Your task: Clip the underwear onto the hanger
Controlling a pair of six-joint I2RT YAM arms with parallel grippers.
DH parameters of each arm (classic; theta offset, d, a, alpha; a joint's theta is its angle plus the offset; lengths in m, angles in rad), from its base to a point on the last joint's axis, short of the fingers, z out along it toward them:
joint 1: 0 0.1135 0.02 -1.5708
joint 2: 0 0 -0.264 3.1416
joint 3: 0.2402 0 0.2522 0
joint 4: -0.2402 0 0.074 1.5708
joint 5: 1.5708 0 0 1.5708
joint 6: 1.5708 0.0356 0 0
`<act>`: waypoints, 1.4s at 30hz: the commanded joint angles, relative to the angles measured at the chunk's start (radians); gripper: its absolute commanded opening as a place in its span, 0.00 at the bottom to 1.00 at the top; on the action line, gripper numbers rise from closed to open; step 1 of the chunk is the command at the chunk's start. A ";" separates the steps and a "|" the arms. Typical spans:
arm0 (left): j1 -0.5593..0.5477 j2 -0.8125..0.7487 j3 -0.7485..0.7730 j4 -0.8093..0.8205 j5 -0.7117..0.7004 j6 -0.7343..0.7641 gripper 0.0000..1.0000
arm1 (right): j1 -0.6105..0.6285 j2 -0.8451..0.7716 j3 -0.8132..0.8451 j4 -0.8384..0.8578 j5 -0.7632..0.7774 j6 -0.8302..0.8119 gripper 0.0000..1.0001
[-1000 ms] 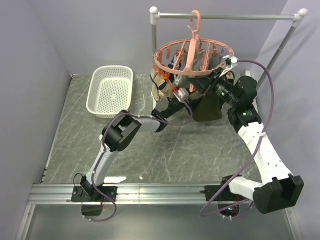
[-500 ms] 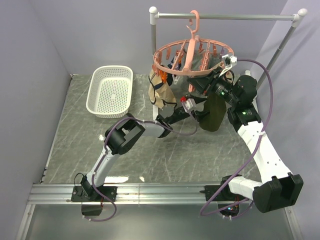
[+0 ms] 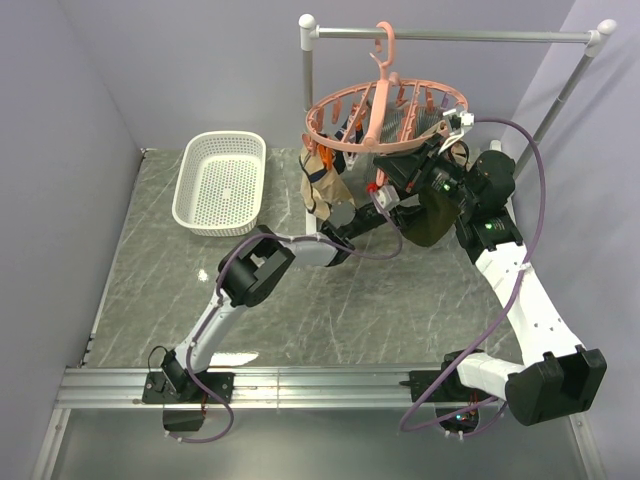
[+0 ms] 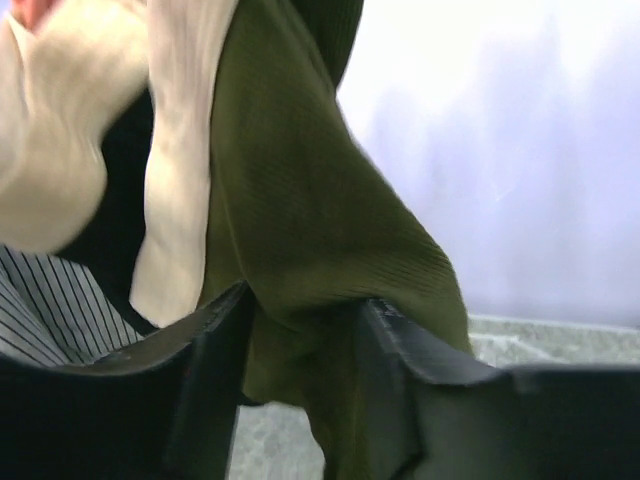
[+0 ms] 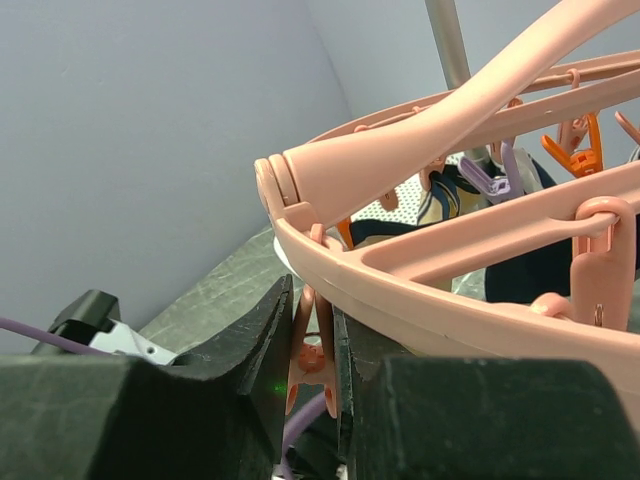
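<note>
The round salmon-pink hanger (image 3: 388, 112) hangs by its hook from the grey rail. My right gripper (image 5: 318, 345) is shut on one of its pegs (image 5: 316, 360) at the ring's near rim (image 5: 420, 295), and squeezes the peg's handles together. My left gripper (image 4: 300, 340) is closing on a fold of the dark olive-green underwear (image 4: 300, 230), whose beige waistband (image 4: 180, 150) runs up at the left. In the top view the underwear (image 3: 432, 215) hangs under the ring, with my left gripper (image 3: 392, 205) against its left side and my right gripper (image 3: 428, 165) just above.
A white basket (image 3: 220, 182) stands on the table at the back left. A tan garment with dark trim (image 3: 325, 180) and a striped garment (image 4: 50, 310) hang from other pegs. The grey rail stand (image 3: 450, 33) crosses the back.
My left arm has reached further right and up, lifting the underwear's lower part toward the ring. The right gripper has stayed at the hanger's rim.
</note>
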 commanded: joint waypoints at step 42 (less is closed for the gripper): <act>-0.105 -0.373 -0.497 0.347 -0.028 1.158 0.00 | -0.011 -0.003 0.065 -0.073 0.035 -0.085 0.00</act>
